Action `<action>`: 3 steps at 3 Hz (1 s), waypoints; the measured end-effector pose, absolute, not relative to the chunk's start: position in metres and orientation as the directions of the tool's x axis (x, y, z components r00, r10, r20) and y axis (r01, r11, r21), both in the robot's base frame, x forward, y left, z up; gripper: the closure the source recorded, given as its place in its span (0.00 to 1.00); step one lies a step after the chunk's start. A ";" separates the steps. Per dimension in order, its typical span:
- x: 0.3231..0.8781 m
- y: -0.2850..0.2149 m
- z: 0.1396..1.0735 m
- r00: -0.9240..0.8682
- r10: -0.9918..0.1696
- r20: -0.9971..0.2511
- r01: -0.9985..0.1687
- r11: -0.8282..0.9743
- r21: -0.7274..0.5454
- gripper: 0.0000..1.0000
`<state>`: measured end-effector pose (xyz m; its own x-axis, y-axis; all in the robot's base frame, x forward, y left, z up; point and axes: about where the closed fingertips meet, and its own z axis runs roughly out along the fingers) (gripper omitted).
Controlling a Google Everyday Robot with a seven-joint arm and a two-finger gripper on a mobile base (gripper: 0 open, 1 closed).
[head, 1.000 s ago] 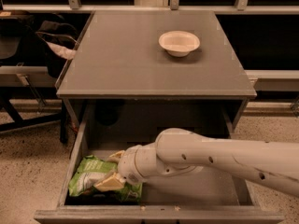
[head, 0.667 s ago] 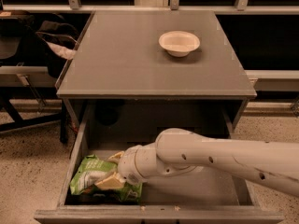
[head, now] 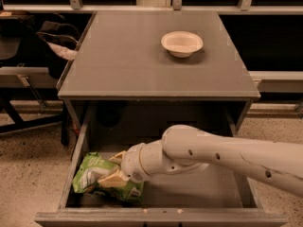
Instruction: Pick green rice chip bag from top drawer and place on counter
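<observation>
Small change over the last second: gripper (head: 113,170) has closed and begun to rise, still down in the drawer (head: 156,217) at the front-left, pressed into the right side of the bag (head: 92,174). The bag has shifted and begun to lift too. It is crumpled low in the drawer against the left wall, near the front edge. Arm (head: 222,150) comes in from the right, low across the open drawer, with the wrist pointing left at the bag. The gripper has closed on the bag, though the wrist housing covers most of the contact. My read is that we're just past the grasp step, and the lift has just started. Counter (head: 132,56) is bare except for the bowl (head: 182,43) toward the back right, so there's plenty of room for the drop anywhere forward or left. Next comes a straight pull up and back out of the drawer, clearing the counter's front lip overhead. Risks as I see them: crinkly foil slipping out of a shallow pinch, or the bag snagging on the left wall during the lift. I'm lifting and watching for the bag to come well off the floor before I call the grasp good.
</observation>
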<state>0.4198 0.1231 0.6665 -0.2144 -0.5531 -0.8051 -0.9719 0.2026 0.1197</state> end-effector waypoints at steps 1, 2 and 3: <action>0.428 0.124 0.704 -0.174 -0.518 -0.837 -0.982 0.159 0.105 1.00; 0.436 0.120 0.754 -0.106 -0.491 -0.865 -0.990 0.133 0.046 1.00; 0.445 0.105 0.796 -0.057 -0.480 -0.875 -0.991 0.136 -0.011 1.00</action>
